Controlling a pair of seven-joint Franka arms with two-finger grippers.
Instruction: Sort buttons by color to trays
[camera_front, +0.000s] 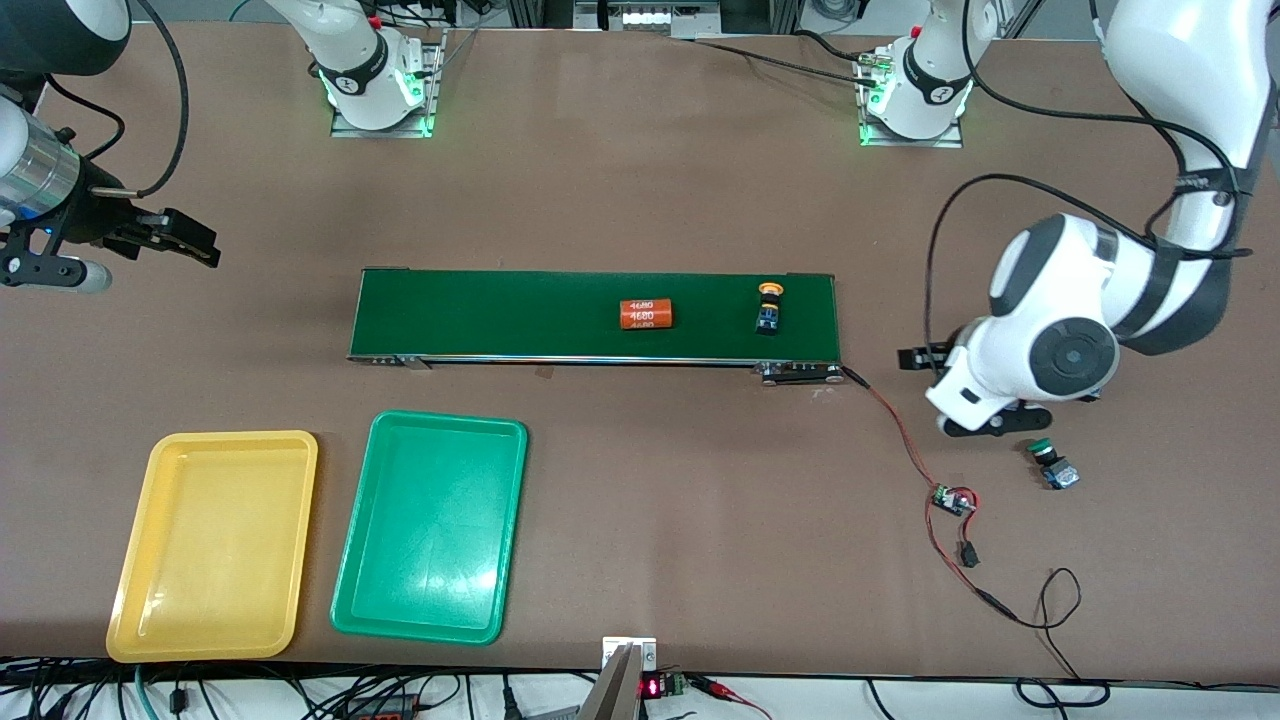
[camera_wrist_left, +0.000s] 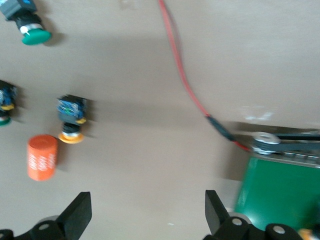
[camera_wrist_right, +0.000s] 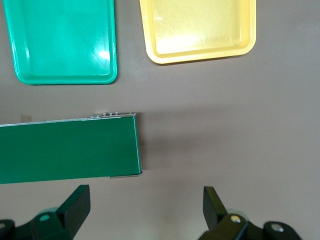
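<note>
- I see a brown table (camera_front: 640, 180); dark-green conveyor belt (camera_front: 500, 315) mid-table carries an orange cylinder (camera_front: 648, 315) and a yellow button (camera_front: 770, 305).
- Green button (camera_front: 1050, 465) lies on the table at the left arm's end.
- Yellow tray (camera_front: 215, 545) and green tray (camera_front: 430, 530) sit side by side, both hold nothing.
- Left gripper (camera_wrist_left: 145, 215) spread wide, over bare table by the belt end.
- Right gripper (camera_wrist_right: 145, 210) spread wide, waiting over its belt end.

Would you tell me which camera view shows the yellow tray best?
The front view: the whole yellow tray lies in it, empty, beside the green tray. The right wrist view shows part of it, cut off at the frame's edge. The left wrist view does not show it.
</note>
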